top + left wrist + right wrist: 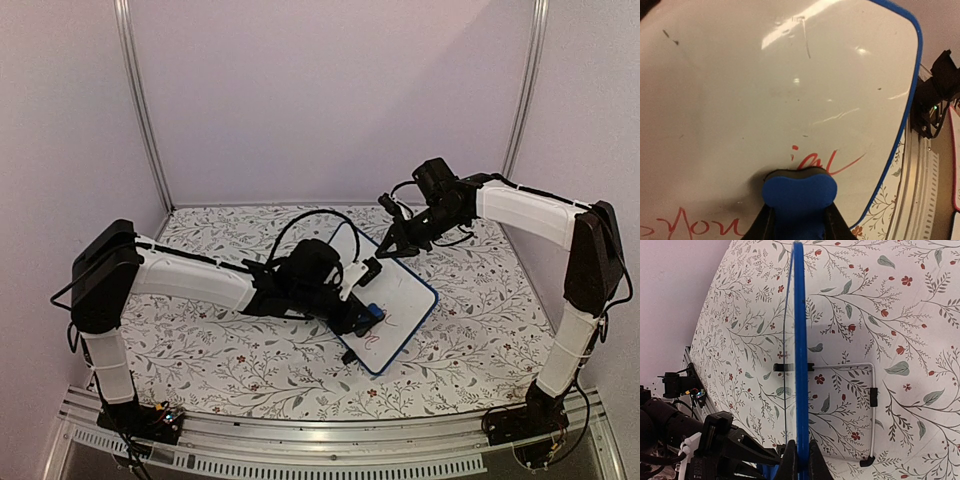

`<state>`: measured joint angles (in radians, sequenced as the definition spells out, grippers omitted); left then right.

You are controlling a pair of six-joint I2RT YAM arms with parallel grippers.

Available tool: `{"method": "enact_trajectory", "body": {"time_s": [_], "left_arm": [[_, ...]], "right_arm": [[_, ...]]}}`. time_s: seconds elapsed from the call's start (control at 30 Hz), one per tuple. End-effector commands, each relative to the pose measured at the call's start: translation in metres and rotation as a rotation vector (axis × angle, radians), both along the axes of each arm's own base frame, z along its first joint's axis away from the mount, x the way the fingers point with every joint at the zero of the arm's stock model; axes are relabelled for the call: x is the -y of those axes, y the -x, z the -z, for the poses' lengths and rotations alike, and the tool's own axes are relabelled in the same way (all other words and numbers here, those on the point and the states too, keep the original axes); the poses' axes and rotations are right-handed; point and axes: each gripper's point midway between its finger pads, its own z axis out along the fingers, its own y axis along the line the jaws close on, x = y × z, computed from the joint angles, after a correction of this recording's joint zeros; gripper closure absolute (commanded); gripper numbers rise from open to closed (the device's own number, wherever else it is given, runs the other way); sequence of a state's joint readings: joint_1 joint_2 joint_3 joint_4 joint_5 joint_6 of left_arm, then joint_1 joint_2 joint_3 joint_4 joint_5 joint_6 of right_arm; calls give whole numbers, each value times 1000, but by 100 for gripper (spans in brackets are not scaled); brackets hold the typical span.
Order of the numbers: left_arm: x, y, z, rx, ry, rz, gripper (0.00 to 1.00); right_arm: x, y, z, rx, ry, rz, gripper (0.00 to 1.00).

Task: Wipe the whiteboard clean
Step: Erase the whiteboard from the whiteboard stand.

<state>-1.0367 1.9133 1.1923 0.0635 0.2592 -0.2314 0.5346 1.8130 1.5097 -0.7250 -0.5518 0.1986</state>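
Here's the whiteboard [400, 295], sitting around the middle of the table [200, 350], a little toward the right edge, and turned at an angle to the table's sides. It's a white panel with a blue frame [800, 340] and rounded corners. The surface is glossy and catches the light in the left wrist view. Most of the face [765, 100] is clean, with only a few faint dark flecks and thin scratch-like marks. The red handwriting [827, 162] shows low on the board, one scrawl just above the eraser and another at the bottom left of that view. From the right wrist the board is seen edge-on. A wire stand [873, 400] with small black tips juts out behind it over the flowered table.

Now the left tool [362, 315]: it's clenched on a blue eraser [800, 192], dark fingers [760, 227] on either side of the block. The eraser's front is pressed flat on the board's face, right at the red marks.

Over to the right tool [801, 462]: jaws pinched tight on the blue frame, one finger [789, 462] on each side of the rim. In the top view this tool [393, 243] grips the board's edge nearest the table's far side.
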Motion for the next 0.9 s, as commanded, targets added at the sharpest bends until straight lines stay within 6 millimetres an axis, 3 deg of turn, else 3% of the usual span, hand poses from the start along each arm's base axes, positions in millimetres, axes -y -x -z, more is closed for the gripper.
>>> {"method": "enact_trajectory", "body": {"time_s": [0.0,0.33,0.5,0.63,0.87], "left_arm": [[-42,21,83,-151,-244,-31,100],[-45,22,83,-156,-247,-39,100],[-45,19,74,-135,-237,-46,100],[-36,2,45,-49,-209,-63,100],[-19,-39,-30,117,-109,-99,100]], "right_arm": [[8,25,36,-99,118,-11,100],[8,25,36,-97,120,-12,100],[9,24,36,-96,122,-10,100],[9,24,36,-97,122,-9,100],[9,24,36,-97,124,-9,100]]}}
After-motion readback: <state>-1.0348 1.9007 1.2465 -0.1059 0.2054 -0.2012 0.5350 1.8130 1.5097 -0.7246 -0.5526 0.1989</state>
